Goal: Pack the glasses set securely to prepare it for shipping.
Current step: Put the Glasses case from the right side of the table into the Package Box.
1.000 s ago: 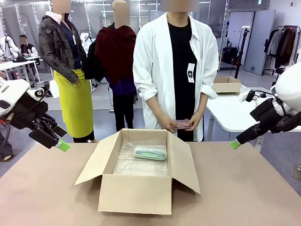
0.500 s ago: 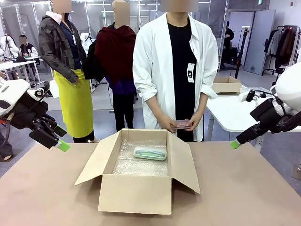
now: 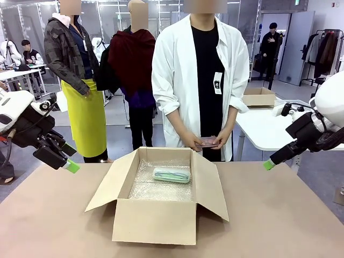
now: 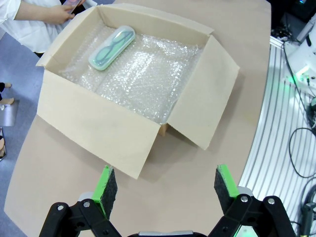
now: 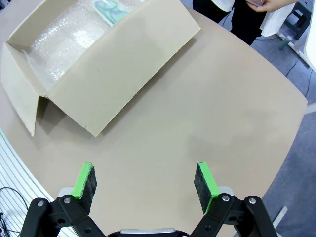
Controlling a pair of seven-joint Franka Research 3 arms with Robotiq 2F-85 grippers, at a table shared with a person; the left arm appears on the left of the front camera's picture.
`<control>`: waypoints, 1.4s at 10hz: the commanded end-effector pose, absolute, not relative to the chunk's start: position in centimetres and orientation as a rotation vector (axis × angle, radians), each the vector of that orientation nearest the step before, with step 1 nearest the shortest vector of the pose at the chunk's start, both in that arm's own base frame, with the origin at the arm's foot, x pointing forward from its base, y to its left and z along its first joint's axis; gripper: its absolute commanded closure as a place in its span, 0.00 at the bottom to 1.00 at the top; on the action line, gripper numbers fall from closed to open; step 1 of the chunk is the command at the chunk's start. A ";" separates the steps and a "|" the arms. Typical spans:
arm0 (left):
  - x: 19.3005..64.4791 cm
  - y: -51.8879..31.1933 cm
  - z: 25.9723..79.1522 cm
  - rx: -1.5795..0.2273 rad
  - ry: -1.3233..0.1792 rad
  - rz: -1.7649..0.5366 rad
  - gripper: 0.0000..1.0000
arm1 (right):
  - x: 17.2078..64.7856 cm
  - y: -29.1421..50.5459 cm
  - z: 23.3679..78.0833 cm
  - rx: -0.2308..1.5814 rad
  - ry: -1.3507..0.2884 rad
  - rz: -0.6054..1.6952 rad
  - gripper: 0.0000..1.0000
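Front view. An open cardboard box stands at the middle of the brown counter, roughly midway between its near and far edges, with its side flaps turned outward. Bubble wrap lines the floor of the box.

Glasses set, first part. The mint-green case lies flat on the bubble wrap, close against the box's far wall and a little toward the counter's right edge, with its long side parallel to the far edge. From my left wrist camera I see it as a small oblong with rounded ends, pale and translucent, and a darker teal outline of frames shows through the lid.

Glasses set, second part. The pink case is off the counter, held at waist height in the hands of a person in a white coat standing just beyond the far edge. It looks pale pink and flat. I cannot make out any finer detail of it.

Arms. My left jaws hang above the counter's left edge, spread wide, with both green pads bare and nothing between them. The box's near corner lies beyond them. My right jaws are raised near the counter's right edge, likewise spread wide and empty. Their pads frame bare counter, and the box's right flap lies farther off.
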State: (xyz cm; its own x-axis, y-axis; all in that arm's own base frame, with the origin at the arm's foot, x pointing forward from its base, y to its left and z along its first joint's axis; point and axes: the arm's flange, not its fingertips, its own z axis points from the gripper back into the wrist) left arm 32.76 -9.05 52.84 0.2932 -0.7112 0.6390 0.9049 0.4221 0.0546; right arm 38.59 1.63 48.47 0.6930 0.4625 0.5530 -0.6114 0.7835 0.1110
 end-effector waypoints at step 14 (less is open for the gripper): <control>32.8 -8.7 52.9 -0.369 -0.651 -1.128 0.00 | 38.5 1.7 48.6 0.298 -0.534 0.603 0.00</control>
